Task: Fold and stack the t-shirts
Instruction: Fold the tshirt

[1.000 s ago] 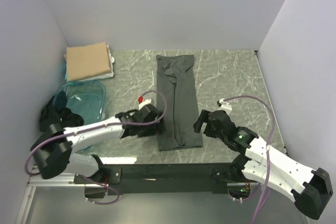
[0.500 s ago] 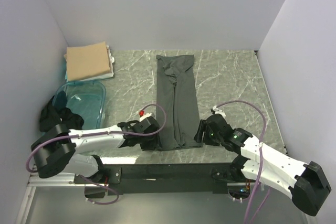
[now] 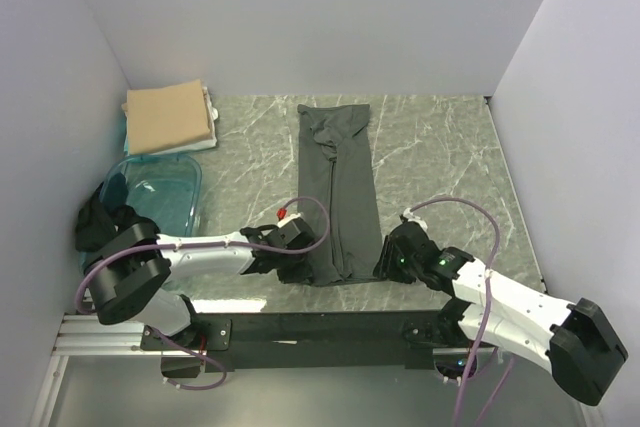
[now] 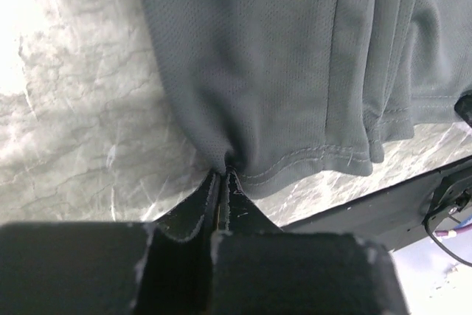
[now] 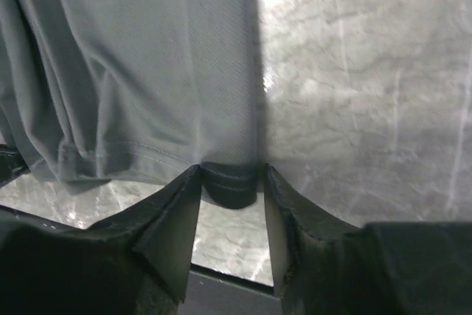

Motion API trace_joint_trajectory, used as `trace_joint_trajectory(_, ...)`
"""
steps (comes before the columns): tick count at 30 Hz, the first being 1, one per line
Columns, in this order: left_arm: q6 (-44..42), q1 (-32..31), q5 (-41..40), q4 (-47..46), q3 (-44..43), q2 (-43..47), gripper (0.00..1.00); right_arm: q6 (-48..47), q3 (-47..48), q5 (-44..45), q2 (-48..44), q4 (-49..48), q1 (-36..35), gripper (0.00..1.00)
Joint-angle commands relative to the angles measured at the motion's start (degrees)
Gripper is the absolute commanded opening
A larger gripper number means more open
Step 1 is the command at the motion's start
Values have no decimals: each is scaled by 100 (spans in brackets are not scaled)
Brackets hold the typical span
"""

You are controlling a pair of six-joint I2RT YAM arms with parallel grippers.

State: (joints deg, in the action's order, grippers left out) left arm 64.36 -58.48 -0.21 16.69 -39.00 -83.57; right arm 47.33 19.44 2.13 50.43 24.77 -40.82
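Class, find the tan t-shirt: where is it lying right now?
In the top external view, the tan t-shirt lies folded in the far left corner of the table, just beyond the teal tub and left of the long grey t-shirt.

Open marble tabletop right of charcoal t-shirt, teal tub blocking left (tan t-shirt behind)

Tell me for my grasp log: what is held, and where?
Left gripper pinches the dark charcoal-grey cotton t-shirt at its near-left hem corner; right gripper straddles the near-right corner, fingers open.
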Motion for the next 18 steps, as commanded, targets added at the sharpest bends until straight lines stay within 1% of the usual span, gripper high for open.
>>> trace_joint_trajectory(1,-151,-23,-278,168,-177,-168,1,136,-81,15,185,-350,39,45)
trace_joint_trajectory(2,-186,-23,-295,151,-169,-160,1,136,-63,102,264,-385,39,42)
trace_joint_trajectory(3,-204,-32,-287,124,-178,-133,1,127,-37,121,291,-386,39,33)
trace_joint_trajectory(5,-257,-32,-348,124,-204,-37,1,75,112,69,361,-290,39,23)
trace_joint_trajectory(6,-266,-23,-357,124,-222,16,1,-30,173,-10,353,-237,39,14)
trace_joint_trajectory(8,-301,-23,-392,89,-239,112,1,-92,358,15,266,-105,39,9)
trace_joint_trajectory(10,-415,-23,-384,36,-327,244,1,-189,551,173,204,-34,39,1)
trace_joint_trajectory(13,-468,3,-620,220,-555,227,1,-338,894,401,160,89,39,0)
trace_joint_trajectory(18,-626,415,-621,230,-933,183,1,-733,1534,735,423,36,74,0)
